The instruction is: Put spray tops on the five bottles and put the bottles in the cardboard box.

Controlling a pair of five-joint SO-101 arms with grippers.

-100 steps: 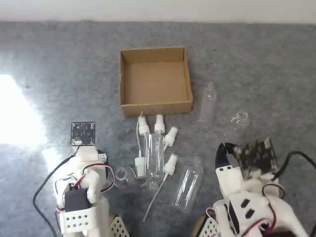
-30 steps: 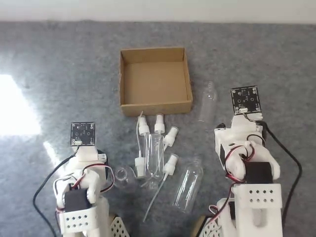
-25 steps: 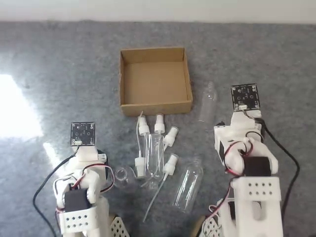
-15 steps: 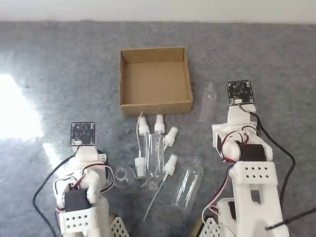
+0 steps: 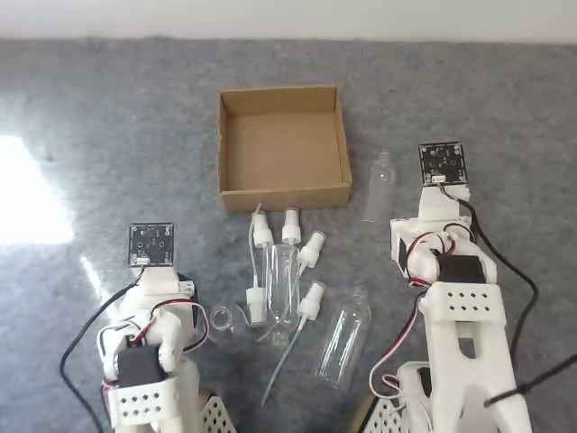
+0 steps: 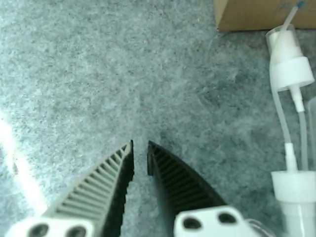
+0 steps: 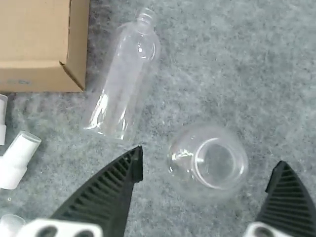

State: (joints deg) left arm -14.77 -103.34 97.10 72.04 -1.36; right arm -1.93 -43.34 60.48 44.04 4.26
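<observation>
Framing an upright bottle inside our wide-open right gripper, we are hovering above it. A lying bottle is resting just beyond one finger, cardboard box past that. Our left gripper is sitting nearly closed, empty, beside spray tops.

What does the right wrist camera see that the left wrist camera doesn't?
Right wrist view: two clear bottles with no tops, a lying bottle beside the box and an upright bottle between the fingers of the wide-open right tool. Left wrist view: the left tool, nearly closed over bare carpet, and a long thin tube on a top. Both: a corner of the cardboard box, white spray tops and grey carpet.
</observation>
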